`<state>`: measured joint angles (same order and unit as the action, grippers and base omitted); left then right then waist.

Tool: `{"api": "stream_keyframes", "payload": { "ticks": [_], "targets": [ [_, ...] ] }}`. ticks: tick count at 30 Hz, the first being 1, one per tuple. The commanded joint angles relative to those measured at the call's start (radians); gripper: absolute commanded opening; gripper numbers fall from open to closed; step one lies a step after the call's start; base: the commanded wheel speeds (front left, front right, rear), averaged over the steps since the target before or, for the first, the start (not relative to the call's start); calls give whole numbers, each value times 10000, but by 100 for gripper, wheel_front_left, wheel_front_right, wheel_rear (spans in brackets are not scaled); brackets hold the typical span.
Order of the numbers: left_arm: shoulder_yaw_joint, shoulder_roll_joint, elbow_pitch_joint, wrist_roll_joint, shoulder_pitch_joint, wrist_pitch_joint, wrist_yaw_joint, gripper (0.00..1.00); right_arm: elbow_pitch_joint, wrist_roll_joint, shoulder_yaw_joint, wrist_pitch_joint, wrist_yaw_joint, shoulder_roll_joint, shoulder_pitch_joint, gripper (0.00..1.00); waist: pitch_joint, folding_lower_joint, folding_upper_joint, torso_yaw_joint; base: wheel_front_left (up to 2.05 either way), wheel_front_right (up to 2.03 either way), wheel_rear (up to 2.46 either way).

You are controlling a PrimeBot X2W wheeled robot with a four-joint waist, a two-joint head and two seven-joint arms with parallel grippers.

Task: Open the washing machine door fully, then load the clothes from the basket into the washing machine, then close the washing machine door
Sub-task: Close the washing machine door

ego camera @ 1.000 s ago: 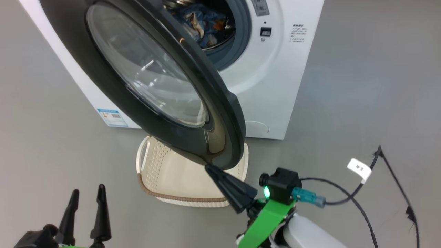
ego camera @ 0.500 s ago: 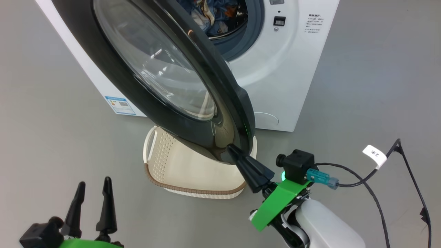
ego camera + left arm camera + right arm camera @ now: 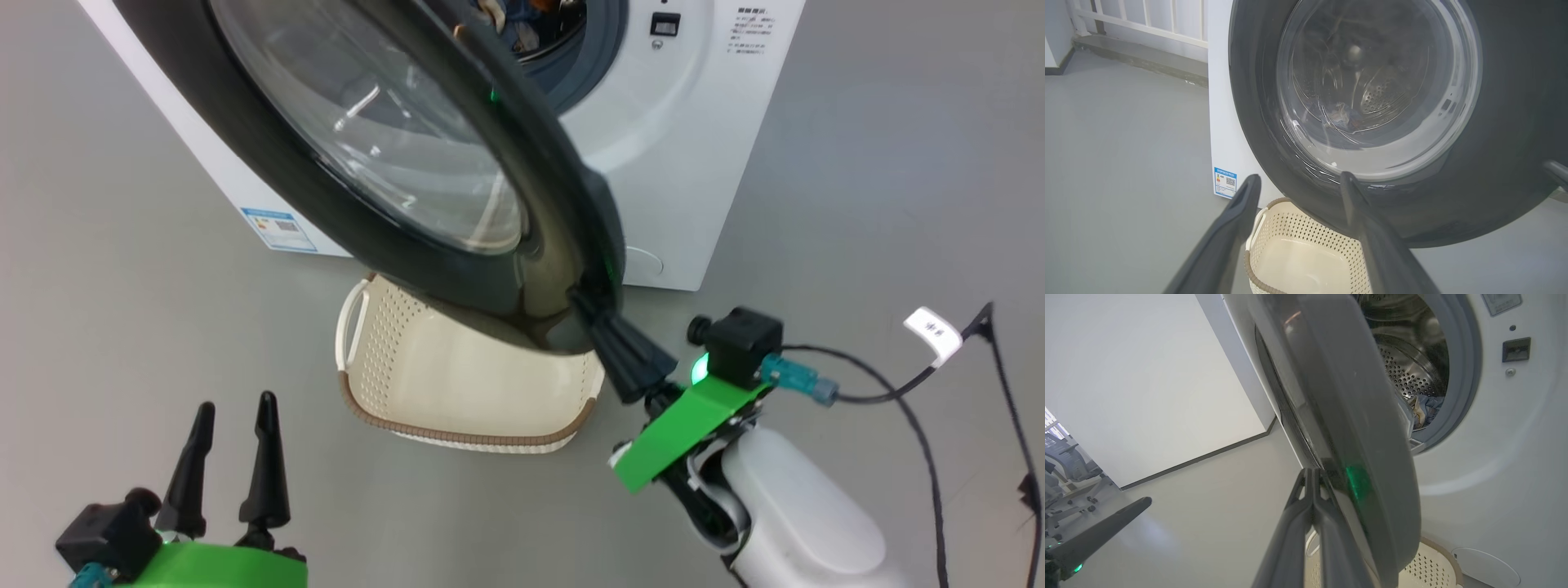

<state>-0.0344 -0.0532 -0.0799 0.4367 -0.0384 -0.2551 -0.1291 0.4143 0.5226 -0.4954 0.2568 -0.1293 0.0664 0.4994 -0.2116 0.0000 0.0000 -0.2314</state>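
so the right gripper (image 3: pixel 586 302) has its fingers pinched together, nothing between them. a second ago its tip was already up against the black rim of the washing machine door (image 3: pixel 384 163), and now it's still pressed there. the head camera has shifted a bit too, but the door also seems to cover more of the drum opening than before, so i'd say the push to shut it has started.

the clothes (image 3: pixel 1427 408) are already inside the drum of the washing machine (image 3: pixel 678 163). the basket (image 3: pixel 457 434) sits on the floor right in front, partly under the door, and looks empty. so loading is done and closing is all that's left.

the left gripper (image 3: pixel 235 406) hangs low with fingers spread wide, holding nothing. the door's still well ajar, so it needs a good bit more swing.
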Motion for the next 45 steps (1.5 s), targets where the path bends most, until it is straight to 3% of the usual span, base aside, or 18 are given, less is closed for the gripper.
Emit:
{"api": "stream_keyframes", "payload": {
  "ticks": [1,30,45],
  "targets": [
    [293,-138,277,22,-343,-67,-15,100,-251,-182,18,49,-14,-158,321,0,-107,0,0,-37,0,0,0],
    [-566,25,562,389,-1928,-67,-15,100,794,-1098,3318,49,-14,-161,3595,0,-2119,0,0,-813,0,0,0],
    [-1094,29,578,499,-2373,-67,-15,100,1149,-1024,4183,49,-14,-162,4770,0,-2655,0,0,-984,0,0,0]
  ]
}}
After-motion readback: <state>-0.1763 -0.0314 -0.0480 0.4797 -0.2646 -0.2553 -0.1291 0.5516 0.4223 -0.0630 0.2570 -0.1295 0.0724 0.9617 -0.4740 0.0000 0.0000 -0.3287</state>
